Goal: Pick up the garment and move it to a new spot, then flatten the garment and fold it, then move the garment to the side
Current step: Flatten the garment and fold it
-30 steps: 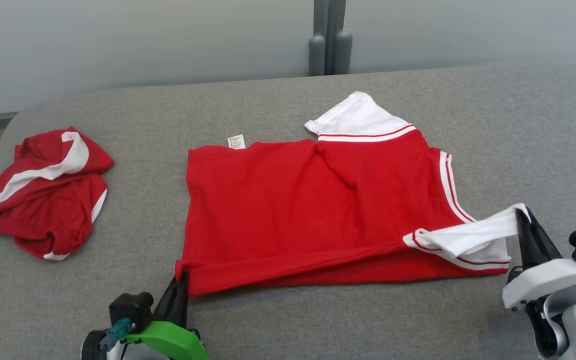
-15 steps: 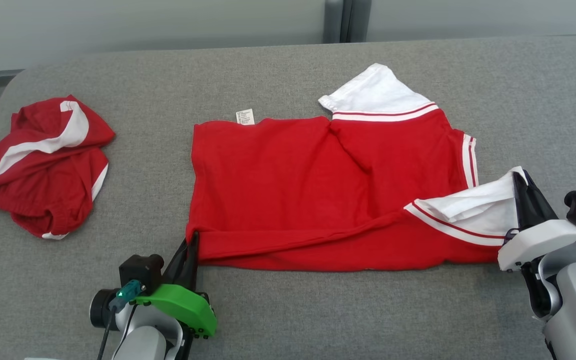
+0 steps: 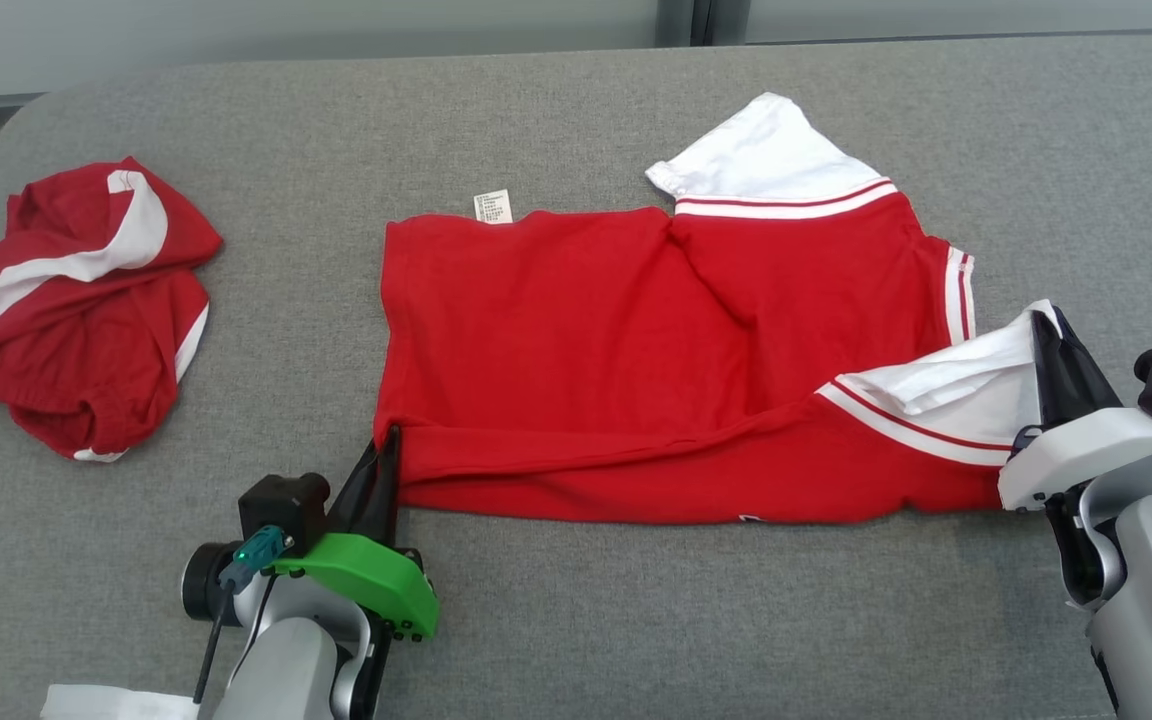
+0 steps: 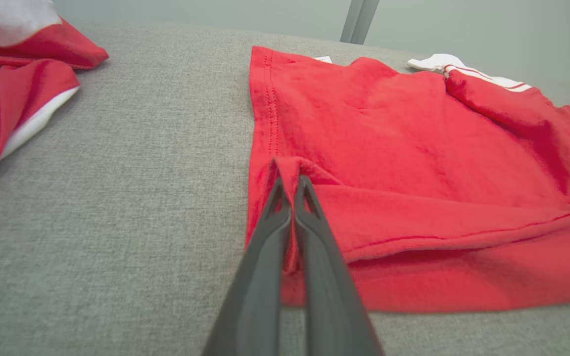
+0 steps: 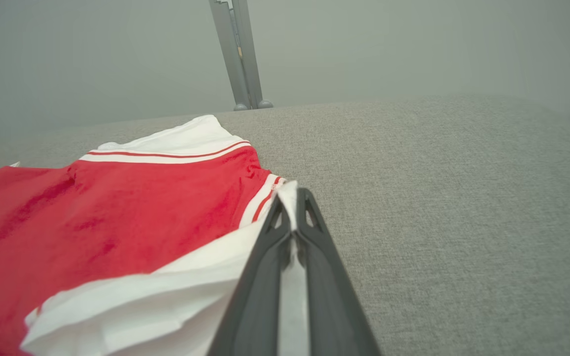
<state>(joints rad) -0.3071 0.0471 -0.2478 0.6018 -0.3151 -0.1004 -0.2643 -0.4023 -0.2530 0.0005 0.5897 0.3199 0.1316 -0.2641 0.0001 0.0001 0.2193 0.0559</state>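
A red garment [image 3: 636, 340] with white sleeves and red-striped trim lies spread across the grey table, its near edge folded up over itself. My left gripper [image 3: 391, 440] is shut on the garment's near-left hem corner [image 4: 287, 173]. At the right, my right gripper [image 3: 1041, 325] is shut on the white near sleeve [image 3: 966, 400], holding it a little off the table; the sleeve's cloth [image 5: 292, 198] shows pinched between the fingers. The far white sleeve [image 3: 761, 155] lies flat at the back.
A second red and white garment [image 3: 76, 300] lies crumpled at the table's left end, also seen in the left wrist view [image 4: 13, 89]. Bare grey table [image 3: 686, 620] runs along the front and to the right. A grey post [image 5: 238, 54] stands behind the table.
The camera has tilted down, so the scene sits higher in view. Both grippers have shifted a little, still holding the near edge of the garment folded over its body.
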